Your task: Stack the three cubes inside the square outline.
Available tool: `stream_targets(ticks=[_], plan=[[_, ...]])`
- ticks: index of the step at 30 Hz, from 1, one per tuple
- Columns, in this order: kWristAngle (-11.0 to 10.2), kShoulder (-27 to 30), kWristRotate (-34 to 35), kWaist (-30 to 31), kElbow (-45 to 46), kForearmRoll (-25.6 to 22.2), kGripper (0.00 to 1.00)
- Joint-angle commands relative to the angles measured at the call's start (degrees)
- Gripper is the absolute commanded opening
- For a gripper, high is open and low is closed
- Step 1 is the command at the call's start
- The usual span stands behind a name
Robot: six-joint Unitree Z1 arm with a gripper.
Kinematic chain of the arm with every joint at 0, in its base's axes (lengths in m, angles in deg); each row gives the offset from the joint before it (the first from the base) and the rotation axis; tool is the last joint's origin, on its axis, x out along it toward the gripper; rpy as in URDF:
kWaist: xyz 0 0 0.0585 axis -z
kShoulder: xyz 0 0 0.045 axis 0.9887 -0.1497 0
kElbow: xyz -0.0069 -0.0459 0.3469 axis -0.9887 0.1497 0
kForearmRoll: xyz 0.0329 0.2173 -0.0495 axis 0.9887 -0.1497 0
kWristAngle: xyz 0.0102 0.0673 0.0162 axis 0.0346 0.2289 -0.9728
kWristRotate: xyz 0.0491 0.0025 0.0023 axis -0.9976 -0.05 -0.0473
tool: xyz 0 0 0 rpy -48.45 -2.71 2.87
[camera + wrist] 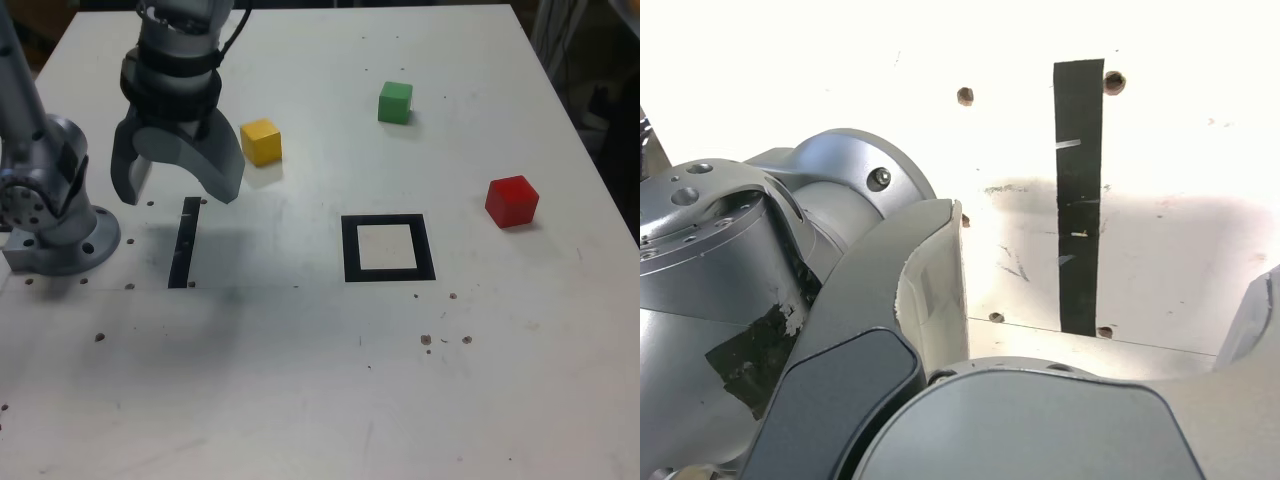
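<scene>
My gripper (178, 192) hangs open above the table at the exterior view's left, nothing between its fingers. Just to its right sits the yellow cube (261, 141), apart from it. The green cube (395, 102) rests further back, right of centre. The red cube (512, 201) lies near the exterior view's right edge. The square outline (388, 247), black tape with a white centre, is empty in the middle of the table. The wrist view shows my open gripper (1100, 290) over bare table; no cube appears there.
A straight black tape strip (185, 241) (1079, 195) lies below the gripper. The arm's grey base (55, 225) (730, 290) stands at the exterior view's left edge. Small holes and specks dot the white table (300, 380).
</scene>
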Motion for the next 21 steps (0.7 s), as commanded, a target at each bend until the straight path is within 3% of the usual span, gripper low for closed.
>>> stream_targets(ticks=[1, 17, 21], plan=[[0.0, -0.6, -0.3, -0.1, 0.2, 0.2, 0.99], [-0.1, 1.2, 0.0, -0.1, -0.2, -1.8, 0.97], [-1.2, 1.7, 0.4, -0.1, -0.2, -1.4, 0.97]])
